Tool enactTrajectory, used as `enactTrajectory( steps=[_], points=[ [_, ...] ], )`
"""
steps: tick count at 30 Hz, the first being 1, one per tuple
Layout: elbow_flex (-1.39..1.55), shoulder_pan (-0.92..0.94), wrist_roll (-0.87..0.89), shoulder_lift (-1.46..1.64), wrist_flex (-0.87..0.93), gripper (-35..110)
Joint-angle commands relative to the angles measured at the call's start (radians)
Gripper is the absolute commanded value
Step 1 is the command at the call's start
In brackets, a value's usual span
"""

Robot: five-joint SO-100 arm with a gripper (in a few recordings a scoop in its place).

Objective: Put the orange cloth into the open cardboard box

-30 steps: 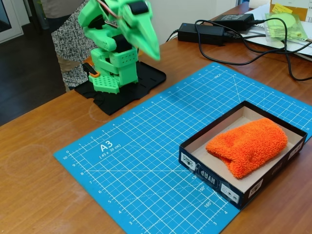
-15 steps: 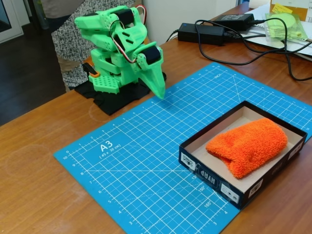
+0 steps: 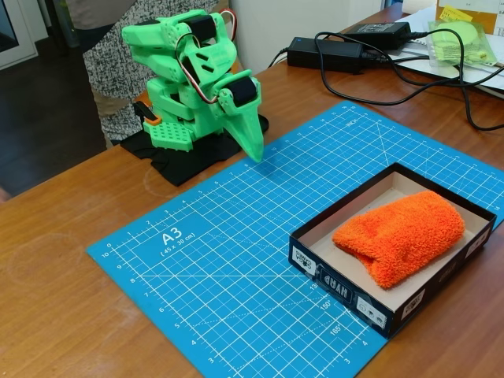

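fixed view: orange cloth [image 3: 400, 236] lies inside open cardboard box [image 3: 339, 285], folded bundle on beige floor, reaching toward far right wall. box sits on near right part of blue cutting mat [image 3: 236, 236] on wooden counter [image 3: 55, 299]. green arm folded at far left on black base [image 3: 189, 153]; end effector [image 3: 253, 146] points down at mat's far edge, well apart from box, fingers pressed together, holding nothing. black power bricks [image 3: 327, 51] and cables at far right.

Blue cutting mat [image 3: 236, 236] reads "A3".
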Motion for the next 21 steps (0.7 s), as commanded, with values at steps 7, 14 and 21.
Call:
enactTrajectory(
  steps=[7,14,21],
  points=[
    [0.003,0.015,0.017,0.012,0.018,0],
    [0.003,0.014,0.014,0.012,0.018,0],
    [0.003,0.003,0.008,0.012,0.018,0]
  ],
)
